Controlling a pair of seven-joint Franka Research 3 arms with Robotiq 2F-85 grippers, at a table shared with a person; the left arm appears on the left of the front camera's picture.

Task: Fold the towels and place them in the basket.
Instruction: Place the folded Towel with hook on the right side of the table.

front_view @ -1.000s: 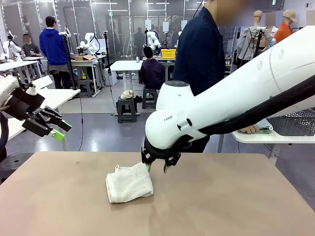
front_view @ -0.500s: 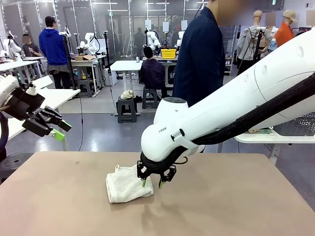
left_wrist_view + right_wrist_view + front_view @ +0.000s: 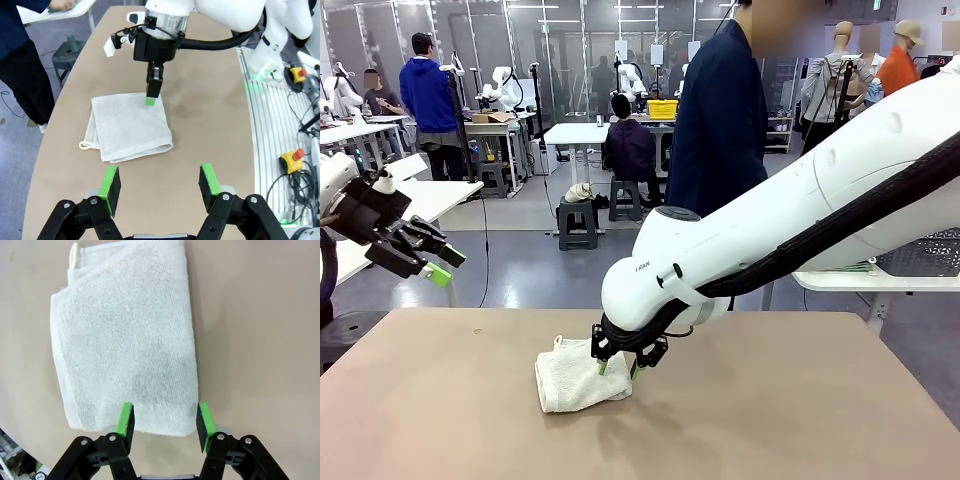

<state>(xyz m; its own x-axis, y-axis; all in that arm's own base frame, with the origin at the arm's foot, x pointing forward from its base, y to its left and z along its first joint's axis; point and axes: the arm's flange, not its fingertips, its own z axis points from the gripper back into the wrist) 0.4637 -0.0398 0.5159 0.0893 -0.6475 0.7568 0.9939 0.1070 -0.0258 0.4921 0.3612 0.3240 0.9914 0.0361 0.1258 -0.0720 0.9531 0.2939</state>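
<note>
White terry towel (image 3: pixel 582 373), folded, is shown at table (image 3: pixel 770 420) centre and is judged soft, light and limp. Its 3 o'clock edge is straddled by the half-open, empty right gripper (image 3: pixel 616 370); all layers should be pinched there. At 9 o'clock, the left gripper (image 3: pixel 440 262) is held open, empty.

Your right gripper (image 3: pixel 617 366) tips-down at the folded white towel's (image 3: pixel 572 376) right end, jaws apart, towel left of the table's (image 3: pixel 780 420) middle, your left gripper (image 3: pixel 444 265) raised beyond the left edge, jaws apart

A person (image 3: pixel 725 130) in a navy jacket stands beyond the brown table (image 3: pixel 800 420), near a white side table (image 3: pixel 850 283).
</note>
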